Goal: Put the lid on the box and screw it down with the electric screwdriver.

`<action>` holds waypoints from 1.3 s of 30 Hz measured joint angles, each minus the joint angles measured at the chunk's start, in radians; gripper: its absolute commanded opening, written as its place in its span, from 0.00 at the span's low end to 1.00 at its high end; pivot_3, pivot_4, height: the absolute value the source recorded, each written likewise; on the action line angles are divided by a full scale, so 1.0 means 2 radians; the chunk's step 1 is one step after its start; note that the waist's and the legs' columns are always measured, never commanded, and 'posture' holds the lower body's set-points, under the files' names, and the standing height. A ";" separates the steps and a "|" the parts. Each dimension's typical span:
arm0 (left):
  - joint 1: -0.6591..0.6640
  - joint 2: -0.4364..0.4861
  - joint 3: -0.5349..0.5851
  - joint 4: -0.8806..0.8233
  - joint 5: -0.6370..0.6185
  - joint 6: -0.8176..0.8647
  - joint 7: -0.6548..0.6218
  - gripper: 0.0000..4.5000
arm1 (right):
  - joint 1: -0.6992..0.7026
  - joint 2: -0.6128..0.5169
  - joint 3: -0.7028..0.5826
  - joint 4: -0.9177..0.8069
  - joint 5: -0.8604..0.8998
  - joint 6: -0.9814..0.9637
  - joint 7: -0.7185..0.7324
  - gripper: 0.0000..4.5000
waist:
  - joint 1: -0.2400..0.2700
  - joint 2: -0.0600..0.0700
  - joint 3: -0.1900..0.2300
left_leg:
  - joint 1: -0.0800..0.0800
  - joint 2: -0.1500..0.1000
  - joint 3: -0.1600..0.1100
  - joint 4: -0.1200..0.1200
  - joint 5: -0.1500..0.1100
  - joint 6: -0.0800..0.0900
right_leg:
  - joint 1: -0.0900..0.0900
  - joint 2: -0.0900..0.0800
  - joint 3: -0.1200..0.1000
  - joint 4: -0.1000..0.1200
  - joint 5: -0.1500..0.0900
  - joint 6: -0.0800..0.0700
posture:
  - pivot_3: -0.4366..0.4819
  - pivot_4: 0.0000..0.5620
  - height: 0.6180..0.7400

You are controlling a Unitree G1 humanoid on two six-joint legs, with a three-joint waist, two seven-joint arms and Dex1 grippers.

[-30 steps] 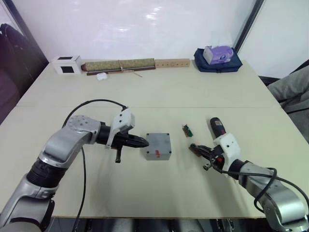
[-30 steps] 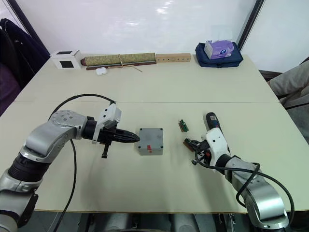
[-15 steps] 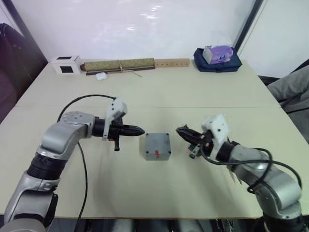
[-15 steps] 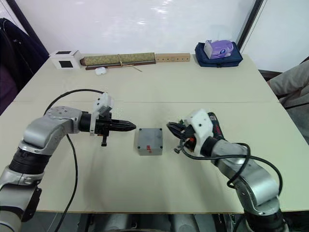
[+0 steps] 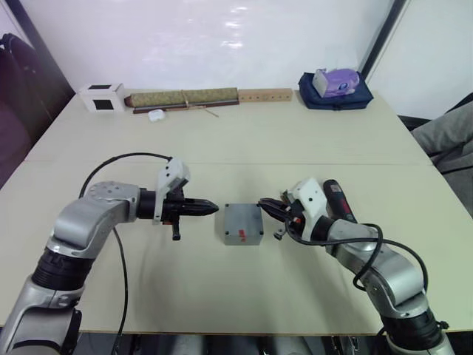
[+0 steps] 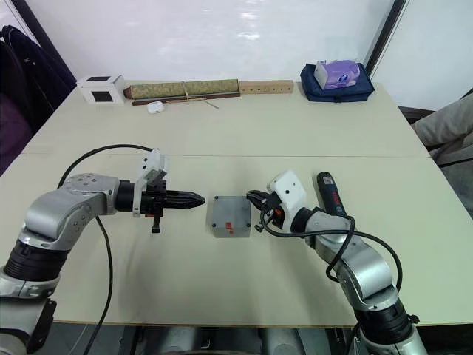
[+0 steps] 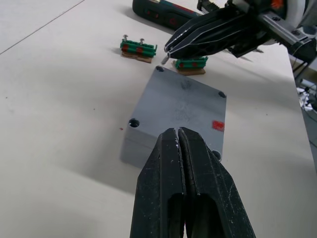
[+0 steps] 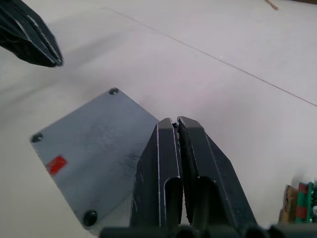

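Head views: the lid (image 5: pixel 242 224) is sitting on the box (image 6: pixel 231 228) at mid-table (image 5: pixel 244 140), red mark up. The left gripper (image 5: pixel 213 208) is hovering just beside its left edge, the right gripper (image 5: pixel 263 205) just beside its right edge; the electric screwdriver (image 5: pixel 337 200) is lying behind the right arm. Left wrist view: the left gripper's fingers (image 7: pixel 163 163) are pressing together, holding nothing (two green circuit-board strips (image 7: pixel 138 49) are lying past the lid). Right wrist view: the right gripper (image 8: pixel 175 123) is closed on a small screw, its tips over the lid's edge.
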 measured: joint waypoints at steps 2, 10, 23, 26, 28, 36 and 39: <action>0.000 0.000 0.000 0.000 0.000 0.000 0.003 0.00 | -0.002 0.001 0.004 0.011 -0.005 -0.007 0.003 0.02 | 0.000 0.000 0.000 | 0.000 0.000 0.000 0.000 0.000 0.000 | 0.000 0.000 0.000 0.000 0.000 0.000 | 0.48 0.27 1.00; 0.008 0.006 -0.004 -0.002 0.002 0.000 0.004 0.00 | -0.003 0.009 0.008 0.013 -0.007 -0.013 0.003 0.02 | 0.000 0.000 0.000 | 0.000 0.000 0.000 0.000 0.000 0.000 | 0.000 0.000 0.000 0.000 0.000 0.000 | 0.48 0.27 1.00; 0.007 0.005 -0.009 0.001 0.007 -0.008 0.005 0.00 | -0.009 0.011 0.004 -0.003 -0.001 -0.004 0.001 0.02 | 0.000 0.000 0.000 | 0.000 0.000 0.000 0.000 0.000 0.000 | 0.000 0.000 0.000 0.000 0.000 0.000 | 0.48 0.27 1.00; 0.007 0.004 -0.014 0.004 0.011 -0.012 0.005 0.00 | -0.011 0.014 0.004 -0.006 0.002 -0.002 -0.001 0.02 | 0.000 0.000 0.000 | 0.000 0.000 0.000 0.000 0.000 0.000 | 0.000 0.000 0.000 0.000 0.000 0.000 | 0.48 0.27 1.00; 0.007 0.002 -0.017 0.004 0.011 -0.013 0.005 0.00 | -0.011 0.015 0.004 -0.006 0.003 0.000 -0.003 0.02 | 0.000 0.000 0.000 | 0.000 0.000 0.000 0.000 0.000 0.000 | 0.000 0.000 0.000 0.000 0.000 0.000 | 0.48 0.27 1.00; 0.007 0.001 -0.017 0.004 0.011 -0.014 0.004 0.00 | -0.006 0.016 0.005 -0.008 0.003 0.006 -0.003 0.02 | 0.000 0.000 0.000 | 0.000 0.000 0.000 0.000 0.000 0.000 | 0.000 0.000 0.000 0.000 0.000 0.000 | 0.48 0.27 1.00; 0.007 0.001 -0.017 0.004 0.011 -0.014 0.004 0.00 | -0.002 0.016 0.006 -0.008 0.003 0.006 -0.003 0.02 | 0.000 0.000 0.000 | 0.000 0.000 0.000 0.000 0.000 0.000 | 0.000 0.000 0.000 0.000 0.000 0.000 | 0.48 0.27 1.00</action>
